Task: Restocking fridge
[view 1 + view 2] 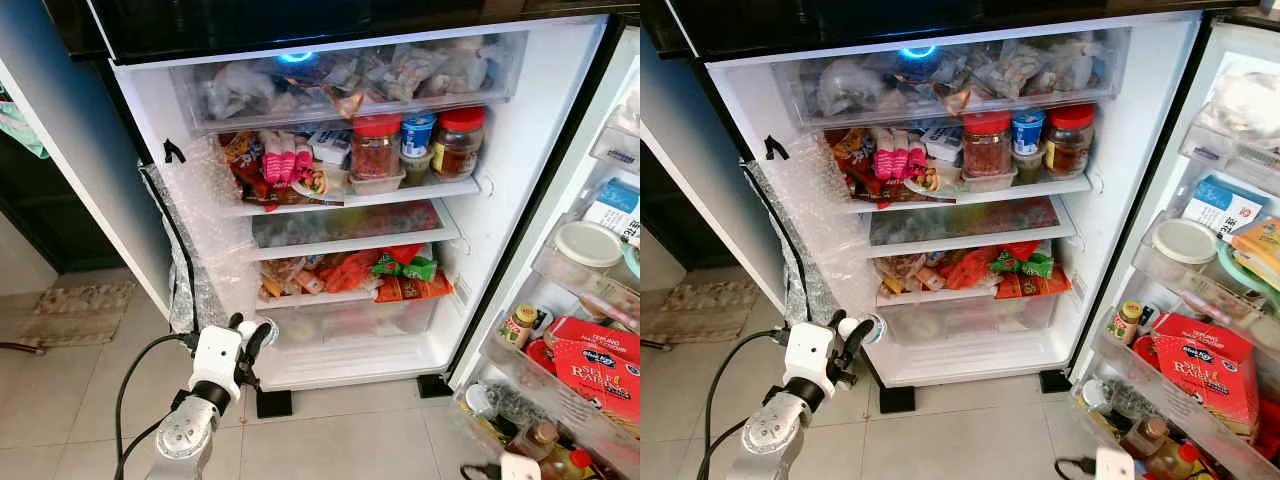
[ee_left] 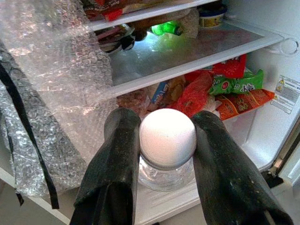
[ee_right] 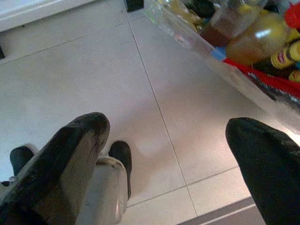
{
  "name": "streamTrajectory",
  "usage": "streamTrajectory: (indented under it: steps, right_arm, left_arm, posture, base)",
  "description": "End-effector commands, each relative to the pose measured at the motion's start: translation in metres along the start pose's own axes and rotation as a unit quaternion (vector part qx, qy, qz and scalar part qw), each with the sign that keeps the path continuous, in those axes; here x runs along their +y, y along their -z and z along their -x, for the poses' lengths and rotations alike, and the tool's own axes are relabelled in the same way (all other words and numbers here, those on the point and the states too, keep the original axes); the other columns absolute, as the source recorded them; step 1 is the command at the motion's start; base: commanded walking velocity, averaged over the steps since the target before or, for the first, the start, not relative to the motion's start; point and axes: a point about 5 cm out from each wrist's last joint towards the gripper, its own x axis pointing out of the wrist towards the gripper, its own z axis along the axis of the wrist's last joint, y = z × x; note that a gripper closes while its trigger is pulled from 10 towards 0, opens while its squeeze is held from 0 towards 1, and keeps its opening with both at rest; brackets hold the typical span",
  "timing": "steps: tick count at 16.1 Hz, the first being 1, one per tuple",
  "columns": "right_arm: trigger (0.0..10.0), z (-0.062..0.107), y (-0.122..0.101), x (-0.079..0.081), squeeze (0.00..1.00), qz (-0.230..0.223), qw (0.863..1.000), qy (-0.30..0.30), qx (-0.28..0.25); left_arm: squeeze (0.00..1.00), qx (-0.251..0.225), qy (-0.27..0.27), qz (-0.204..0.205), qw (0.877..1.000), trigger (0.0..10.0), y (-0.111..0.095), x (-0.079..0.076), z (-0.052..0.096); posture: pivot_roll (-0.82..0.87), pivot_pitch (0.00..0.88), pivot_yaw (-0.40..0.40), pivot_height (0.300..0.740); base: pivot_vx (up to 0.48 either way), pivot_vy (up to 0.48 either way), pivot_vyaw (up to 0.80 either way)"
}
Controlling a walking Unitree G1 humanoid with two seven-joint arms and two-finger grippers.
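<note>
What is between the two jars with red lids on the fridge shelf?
In the left eye view, between the red-lidded glass jar on the left and the red-lidded glass jar on the right stands a small blue-lidded tub stacked on a clear plastic container.

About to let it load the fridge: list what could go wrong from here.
1. The left gripper pinches the white-capped clear jar only near its cap; it may slip.
2. The loose bubble wrap hangs beside the gripper's likely path and could snag.
3. The shelf with the packets looks crowded, so they may get knocked.
</note>
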Motion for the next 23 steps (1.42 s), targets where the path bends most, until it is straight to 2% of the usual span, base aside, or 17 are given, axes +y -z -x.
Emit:
streamTrajectory:
  steps: [1,4,8,13,23]
  right_arm:
    - [10.0,0.0,0.001,0.002,0.0,0.0,1.0,-0.002,-0.002]
    - [10.0,0.001,0.005,0.005,0.0,0.0,1.0,-0.004,-0.001]
    - [10.0,0.005,0.02,0.009,0.0,0.0,1.0,-0.007,0.008]
    - [10.0,0.002,0.008,0.011,0.0,-0.002,1.0,-0.009,-0.002]
    - [10.0,0.001,0.002,0.012,0.0,-0.003,1.0,-0.012,-0.006]
  left_arm:
    - [0.0,-0.002,0.002,-0.001,1.0,10.0,-0.003,0.002,0.0]
    - [0.0,0.003,0.005,0.0,1.0,10.0,-0.003,0.001,0.0]
    - [0.0,0.01,0.018,0.005,1.0,10.0,-0.003,-0.003,0.0]
    - [0.0,0.013,0.022,0.016,1.0,10.0,-0.004,-0.003,-0.002]
    - [0.0,0.01,0.025,0.017,0.999,10.0,-0.008,-0.002,-0.005]
  posture:
    - [0.0,0.051,0.046,0.685]
    - [0.0,0.048,0.047,0.66]
    - [0.0,0.048,0.049,0.66]
    - [0.0,0.05,0.047,0.66]
    - [0.01,0.046,0.043,0.66]
  base:
    - [0.0,0.0,0.0]
    - [0.0,0.0,0.0]
    - [0.0,0.0,0.0]
    - [0.0,0.0,0.0]
    - [0.331,0.0,0.0]
